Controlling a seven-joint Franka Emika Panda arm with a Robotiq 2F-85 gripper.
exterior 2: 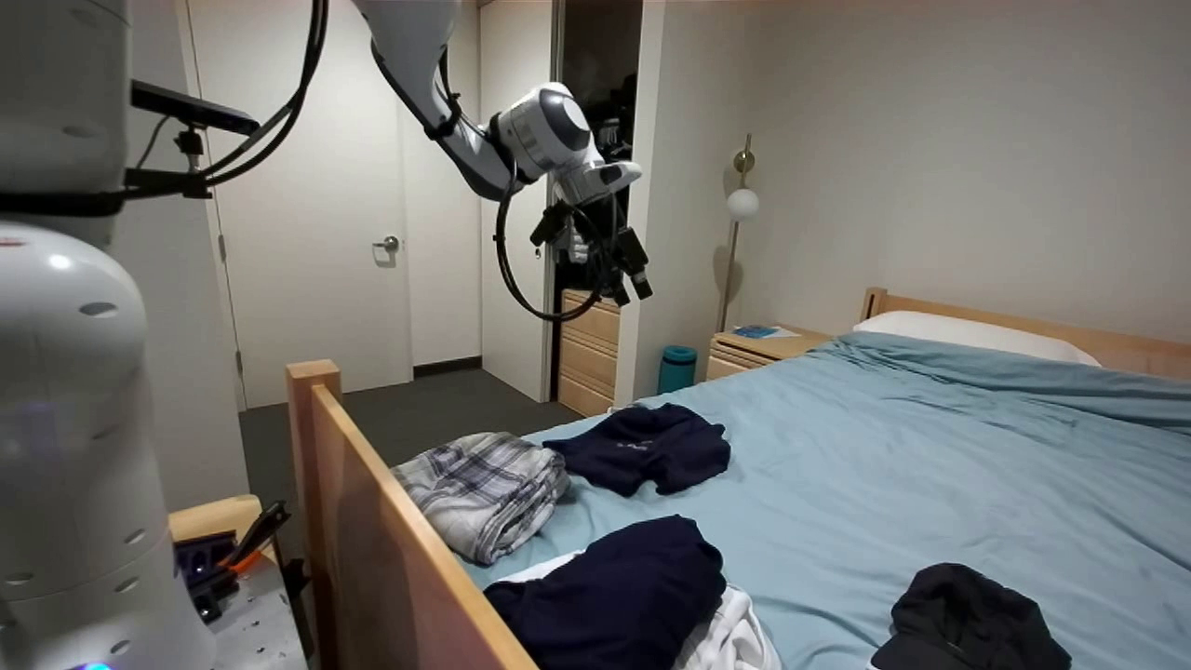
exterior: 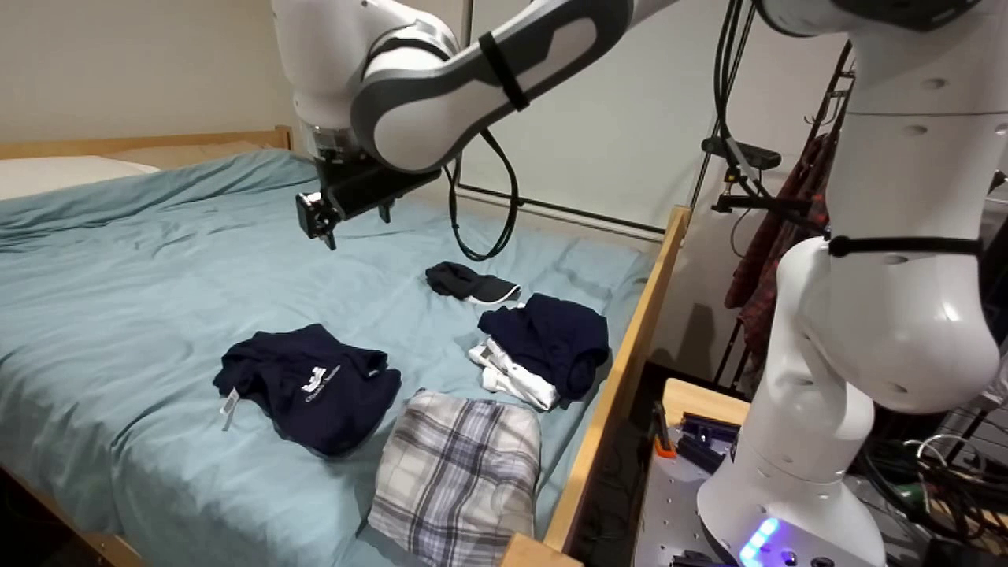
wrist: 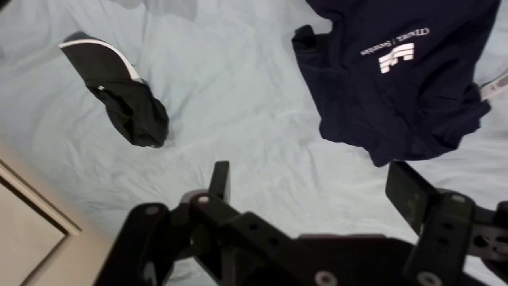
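High over the blue bedsheet (exterior: 173,291), my gripper (wrist: 309,174) stands open, its fingers wide apart with only sheet seen between them. It touches nothing in view. In the wrist view a navy shirt (wrist: 381,103) with a white logo lies ahead of the right finger, and a dark cap (wrist: 135,111) with a white-edged brim lies ahead and to the left. The shirt (exterior 2: 642,447) is crumpled in both exterior views. Beside it rests a folded grey-white plaid cloth (exterior: 461,472). A second navy garment (exterior: 551,339) lies over a white cloth (exterior: 516,382).
A wooden bed rail (exterior: 622,378) runs along the robot's side of the bed. Black cables (exterior: 516,197) loop out below the arm. At the far end lie a white pillow (exterior 2: 968,335) and the headboard (exterior 2: 1144,352). A nightstand (exterior 2: 782,344) stands beside the bed.
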